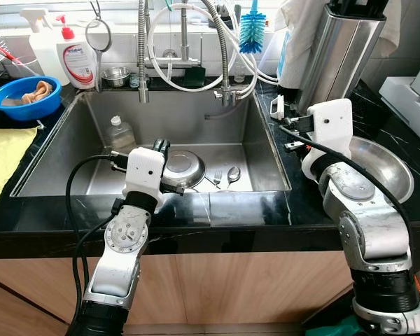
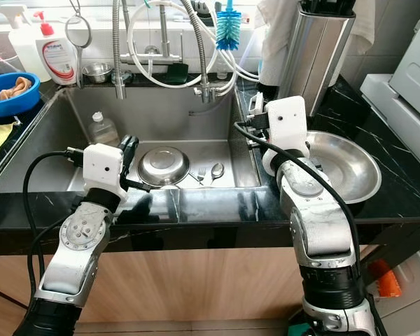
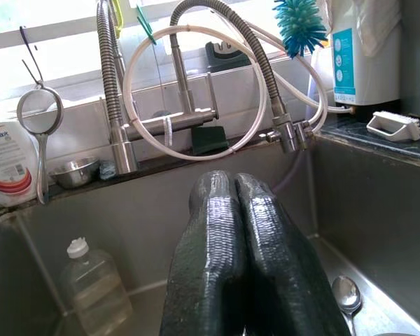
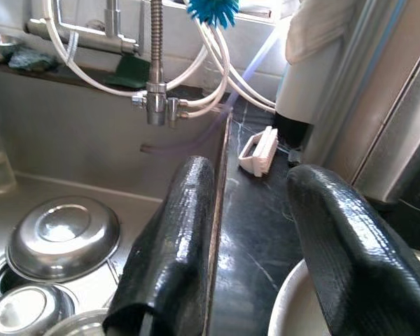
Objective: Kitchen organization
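Sink [image 1: 91, 150] holding inverted steel bowl [image 1: 183, 168]; left gripper [image 3: 232, 203] closed above it, right gripper [image 4: 248, 231] open at sink's right rim.

The left tool [image 3: 232, 203] has its two black fingers [image 3: 210, 273] pressed tight together, above the sink [image 3: 364, 203]. A clear bottle [image 3: 91, 287] with a white cap stands in the sink. A spoon [image 3: 346, 294] lies in the sink too. Behind are silver taps [image 3: 112, 105], white hoses [image 3: 136, 119], a little strainer [image 3: 38, 115], and a blue brush [image 3: 299, 24].
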`<state>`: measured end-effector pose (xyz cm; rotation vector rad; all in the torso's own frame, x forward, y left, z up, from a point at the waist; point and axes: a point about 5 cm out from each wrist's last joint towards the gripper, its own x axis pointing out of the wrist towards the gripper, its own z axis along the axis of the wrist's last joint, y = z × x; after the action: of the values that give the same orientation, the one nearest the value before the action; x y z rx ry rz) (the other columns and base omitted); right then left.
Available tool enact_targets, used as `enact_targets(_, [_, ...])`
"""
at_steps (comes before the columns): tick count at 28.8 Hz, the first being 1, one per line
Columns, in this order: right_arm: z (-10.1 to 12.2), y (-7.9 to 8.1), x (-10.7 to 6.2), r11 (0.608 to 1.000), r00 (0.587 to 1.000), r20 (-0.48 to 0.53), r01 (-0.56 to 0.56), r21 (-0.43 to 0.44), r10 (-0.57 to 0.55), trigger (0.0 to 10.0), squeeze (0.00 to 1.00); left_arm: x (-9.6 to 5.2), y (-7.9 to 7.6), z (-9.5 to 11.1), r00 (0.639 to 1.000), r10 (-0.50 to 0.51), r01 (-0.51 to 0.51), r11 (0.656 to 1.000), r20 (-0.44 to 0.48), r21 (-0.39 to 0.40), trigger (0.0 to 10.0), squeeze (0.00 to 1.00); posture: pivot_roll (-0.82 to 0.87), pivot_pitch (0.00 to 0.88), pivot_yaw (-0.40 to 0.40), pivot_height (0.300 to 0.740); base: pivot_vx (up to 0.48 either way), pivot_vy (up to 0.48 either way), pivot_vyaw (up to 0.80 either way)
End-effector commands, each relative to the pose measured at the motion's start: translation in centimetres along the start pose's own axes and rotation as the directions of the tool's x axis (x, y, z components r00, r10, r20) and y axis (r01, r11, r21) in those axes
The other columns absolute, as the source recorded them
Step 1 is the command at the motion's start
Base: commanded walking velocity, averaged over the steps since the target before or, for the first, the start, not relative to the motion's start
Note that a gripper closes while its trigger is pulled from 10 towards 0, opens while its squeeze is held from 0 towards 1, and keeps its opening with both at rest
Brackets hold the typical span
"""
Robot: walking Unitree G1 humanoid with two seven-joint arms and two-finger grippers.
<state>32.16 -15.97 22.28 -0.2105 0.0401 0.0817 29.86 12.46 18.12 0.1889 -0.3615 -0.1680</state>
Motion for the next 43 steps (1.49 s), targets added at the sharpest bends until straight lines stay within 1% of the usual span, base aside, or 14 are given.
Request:
enact_targets(1, [-0.5,0.2,0.1,1.0,1.0,-0.028,-0.003,-0.009,0.003,10.0,1.0,0.2,0.1,0.1,1.0,0.003,-0.003,1.0,0.004,0.004,10.0,0.0,-0.17,0.0,-0.027,0.731,0.0,0.0,0.0])
enact_targets(14, [-0.8,0.5,0.0,1.0,0.998,-0.062,-0.024,-0.017,0.023,10.0,1.0,0.2,0.1,0.1,1.0,-0.003,0.003,1.0,0.004,0.008,10.0,0.0,-0.16,0.0,-0.026,0.731,0.0,0.0,0.0])
enact_targets(16, [-1.4,0.6,-0.2,0.999,0.992,-0.123,-0.027,-0.031,0.023,10.0,1.0,0.2,0.1,0.1,1.0,-0.007,0.007,1.0,0.003,0.01,10.0,0.0,-0.16,0.0,-0.026,0.731,0.0,0.0,0.0])
enact_targets(21, [-2.6,0.4,-0.5,0.999,0.98,-0.199,-0.023,-0.045,0.014,10.0,1.0,0.1,0.0,0.1,1.0,-0.011,0.011,1.0,0.002,0.009,10.0,0.0,-0.16,0.0,-0.025,0.731,0.0,0.0,0.0])
enact_targets(22, [-2.9,0.5,-0.6,0.997,0.975,-0.221,-0.035,-0.064,0.02,10.0,0.76,0.1,0.0,0.1,1.0,-0.015,0.015,1.0,0.001,0.009,10.0,0.0,-0.16,0.0,-0.025,0.731,0.0,0.0,0.0])
enact_targets(23, [-3.1,0.4,-0.7,0.997,0.973,-0.23,-0.033,-0.07,0.016,10.0,0.0,0.1,-0.1,0.0,1.0,-0.018,0.018,1.0,0.0,0.009,10.0,0.0,-0.16,0.0,-0.023,0.731,0.0,0.0,0.0])
enact_targets(32, [-3.8,-0.2,-0.8,0.995,0.96,-0.278,0.004,-0.095,-0.03,10.0,0.0,0.1,-0.3,0.1,1.0,-0.025,0.025,1.0,0.004,0.005,10.0,0.0,-0.16,0.0,-0.026,0.731,0.0,0.0,0.0])
enact_targets(36, [-4.2,-0.6,-1.0,0.994,0.95,-0.307,0.032,-0.108,-0.064,10.0,0.0,0.0,-0.2,0.1,1.0,-0.023,0.023,1.0,0.001,0.006,10.0,0.0,-0.16,0.0,-0.025,0.731,0.0,0.0,0.0])
enact_targets(43, [-4.5,-0.9,-1.1,0.993,0.941,-0.329,0.043,-0.113,-0.078,10.0,0.0,0.0,-0.1,0.0,1.0,-0.022,0.022,1.0,-0.004,0.006,10.0,0.0,-0.16,0.0,-0.026,0.731,0.0,0.0,0.0])
